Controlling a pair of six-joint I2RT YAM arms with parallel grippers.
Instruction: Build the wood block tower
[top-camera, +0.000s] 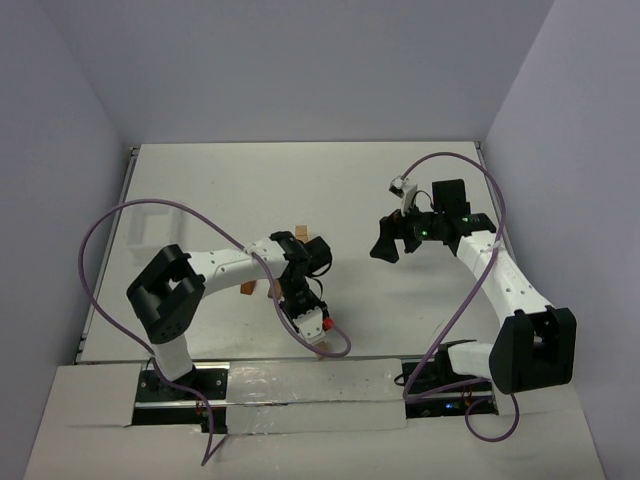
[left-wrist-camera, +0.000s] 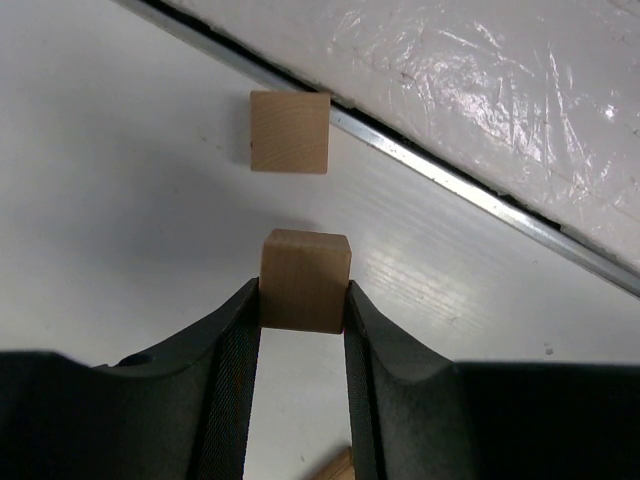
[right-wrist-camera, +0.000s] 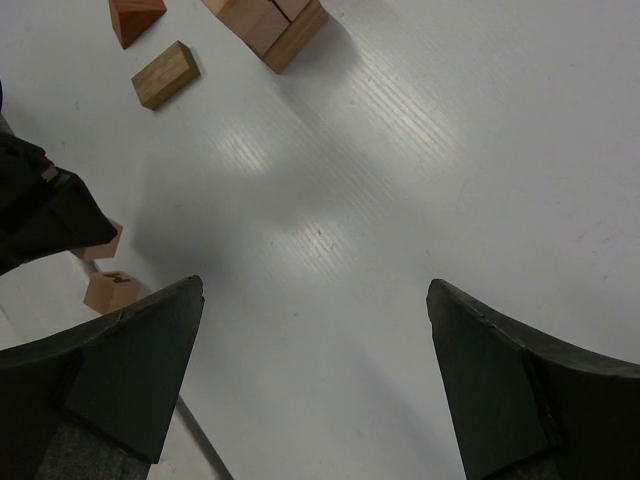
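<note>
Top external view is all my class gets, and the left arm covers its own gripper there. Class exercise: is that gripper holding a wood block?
Observer: Yes. In the left wrist view the left gripper is shut on a tan block, gripped by two opposite side faces.
Operator: And the right gripper, open or shut?
Observer: Its wrist view shows the right gripper wide open and holding nothing, with bare table below it.
</note>
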